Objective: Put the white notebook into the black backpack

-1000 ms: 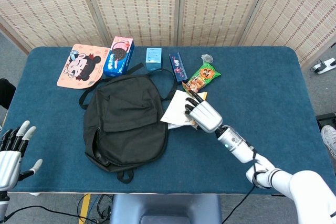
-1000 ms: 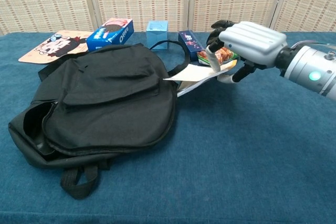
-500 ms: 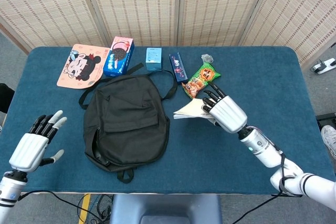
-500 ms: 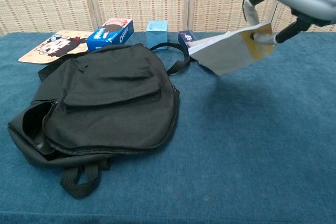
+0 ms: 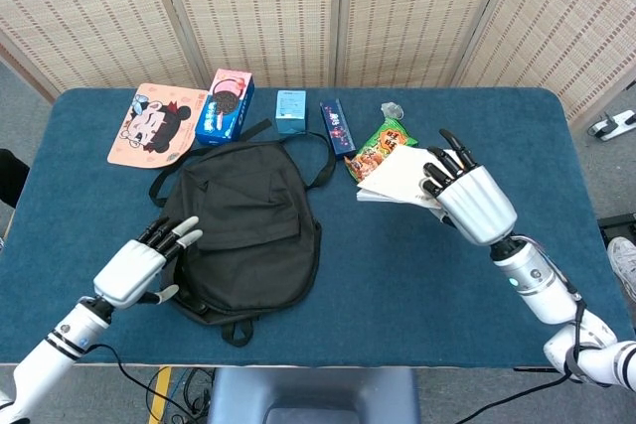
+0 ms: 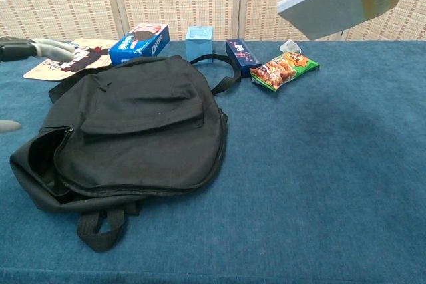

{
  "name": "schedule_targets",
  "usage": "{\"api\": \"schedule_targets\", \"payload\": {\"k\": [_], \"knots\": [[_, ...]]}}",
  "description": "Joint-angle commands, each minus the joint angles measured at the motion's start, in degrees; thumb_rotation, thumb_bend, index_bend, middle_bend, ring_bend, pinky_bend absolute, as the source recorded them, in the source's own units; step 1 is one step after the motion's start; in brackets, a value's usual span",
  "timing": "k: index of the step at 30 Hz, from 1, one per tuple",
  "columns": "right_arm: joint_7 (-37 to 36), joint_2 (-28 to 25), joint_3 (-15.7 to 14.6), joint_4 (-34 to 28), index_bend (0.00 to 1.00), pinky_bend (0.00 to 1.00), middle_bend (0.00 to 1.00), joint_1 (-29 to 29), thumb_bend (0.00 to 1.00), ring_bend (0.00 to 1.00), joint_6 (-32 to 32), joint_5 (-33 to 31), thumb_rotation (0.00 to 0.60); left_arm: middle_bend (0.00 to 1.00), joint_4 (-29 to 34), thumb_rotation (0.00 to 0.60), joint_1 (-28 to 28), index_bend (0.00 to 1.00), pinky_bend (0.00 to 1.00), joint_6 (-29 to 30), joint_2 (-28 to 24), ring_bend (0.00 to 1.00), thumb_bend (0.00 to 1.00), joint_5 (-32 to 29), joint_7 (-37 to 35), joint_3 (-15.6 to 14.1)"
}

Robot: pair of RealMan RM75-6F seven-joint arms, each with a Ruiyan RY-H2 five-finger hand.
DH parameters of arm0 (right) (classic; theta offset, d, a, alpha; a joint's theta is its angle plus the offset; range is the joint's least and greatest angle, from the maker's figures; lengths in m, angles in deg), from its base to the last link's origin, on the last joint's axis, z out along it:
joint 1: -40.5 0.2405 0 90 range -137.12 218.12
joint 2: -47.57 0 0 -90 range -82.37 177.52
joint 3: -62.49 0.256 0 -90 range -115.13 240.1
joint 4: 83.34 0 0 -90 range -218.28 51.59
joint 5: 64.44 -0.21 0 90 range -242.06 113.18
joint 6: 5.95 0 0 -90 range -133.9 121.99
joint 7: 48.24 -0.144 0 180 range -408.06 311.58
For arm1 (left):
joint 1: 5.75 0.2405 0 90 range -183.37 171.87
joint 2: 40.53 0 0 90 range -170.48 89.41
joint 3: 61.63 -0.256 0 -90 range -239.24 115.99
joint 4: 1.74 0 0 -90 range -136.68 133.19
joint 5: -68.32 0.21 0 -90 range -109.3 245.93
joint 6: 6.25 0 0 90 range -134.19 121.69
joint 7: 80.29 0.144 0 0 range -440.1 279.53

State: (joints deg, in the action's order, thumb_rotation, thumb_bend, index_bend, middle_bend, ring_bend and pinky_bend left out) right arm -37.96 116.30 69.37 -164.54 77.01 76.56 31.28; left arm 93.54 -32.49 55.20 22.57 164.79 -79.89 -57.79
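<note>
While my right hand [image 5: 467, 198] pinches the notebook [image 5: 396, 177] in the air above the counter [image 5: 497, 126], the backpack [image 5: 238, 225] lies well to its left, its opening nearer my spread, empty left hand [image 5: 139, 267].

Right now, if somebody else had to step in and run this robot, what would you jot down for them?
Right hand: holds the white notebook lifted clear of the table, to the right of the bag.
Left hand: empty, fingers spread, by the left edge of the black backpack.
Backpack: lies flat on the blue table; in the chest view a gap shows at its near-left end.
Done: notebook picked up.
Left: probably hold that gap open with the left hand, then slide the notebook in.
</note>
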Motion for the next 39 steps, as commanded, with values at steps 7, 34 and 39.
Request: {"api": "schedule_targets", "payload": {"k": [7, 34, 39], "knots": [[-0.17, -2.25, 0.52, -1.32, 0.68, 0.08, 0.46, -2.04, 0.52, 0.23, 1.06, -0.16, 0.600, 0.00, -6.20, 0.600, -4.85, 0.02, 0.00, -6.93, 7.72, 0.00, 0.27, -1.08, 2.07, -2.05], [-1.03, -2.33, 1.29, -1.04, 0.68, 0.08, 0.46, -4.24, 0.52, 0.23, 0.73, 0.75, 0.600, 0.00, -13.04, 0.600, -8.62, 0.09, 0.00, -10.37, 17.99, 0.00, 0.27, -9.62, -1.32, -1.88], [-1.39, -1.97, 1.49, -0.49, 0.68, 0.08, 0.46, -4.50, 0.52, 0.23, 0.88, 0.83, 0.600, 0.00, -15.85, 0.600, -7.69, 0.37, 0.00, -5.51, 20.36, 0.03, 0.27, -9.12, -3.03, -0.93]]}}
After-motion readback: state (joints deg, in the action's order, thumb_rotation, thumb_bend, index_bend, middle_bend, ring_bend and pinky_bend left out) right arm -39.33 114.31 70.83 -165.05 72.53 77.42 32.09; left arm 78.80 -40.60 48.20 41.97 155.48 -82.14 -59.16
